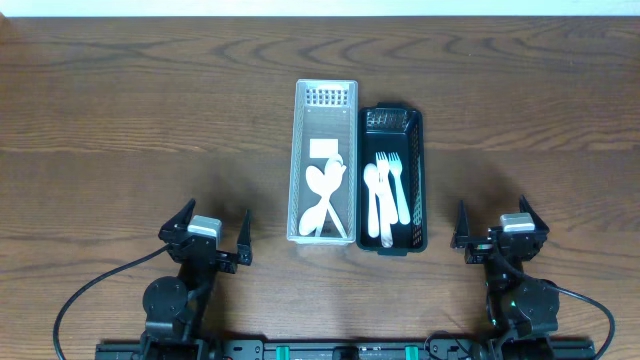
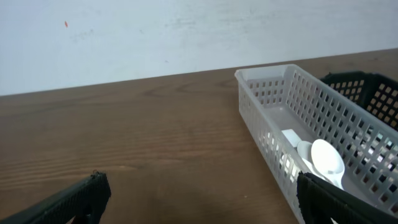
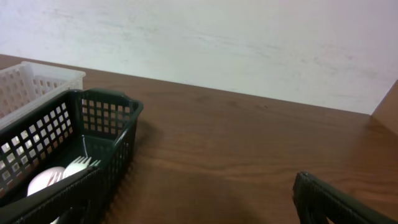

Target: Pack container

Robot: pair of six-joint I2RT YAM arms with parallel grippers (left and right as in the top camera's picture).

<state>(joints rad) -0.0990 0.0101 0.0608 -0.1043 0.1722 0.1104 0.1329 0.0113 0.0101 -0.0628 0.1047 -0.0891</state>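
1. My left gripper [image 1: 216,216] sits well above the table [image 1: 120,120], near-left of the white basket [image 1: 297,150]. Its fingers [image 2: 74,198] are spread wide with nothing between them.
2. My right gripper [image 1: 492,214] sits well above the table too, near-right of the white basket and past the black basket [image 1: 418,170]. It is also spread wide and empty.
3. Both wrists aim out across the table, away from my base, roughly level with the tabletop.
4. The white basket's long axis runs straight away from me, and it stands upright with its open side up.
5. The black basket lies parallel, right against the white basket's right wall and shifted a little nearer to me.
6. The white basket holds white spoons [image 1: 322,190], crossed over each other. Some of their bowls point to the far end and one to the near end. A small white card [image 1: 325,148] lies flat just beyond the bowls.
7. The black basket holds white forks [image 1: 392,185] and one more spoon [image 1: 371,195]. They lie lengthwise side by side, heads toward the far end. I can't tell the exact fork count.
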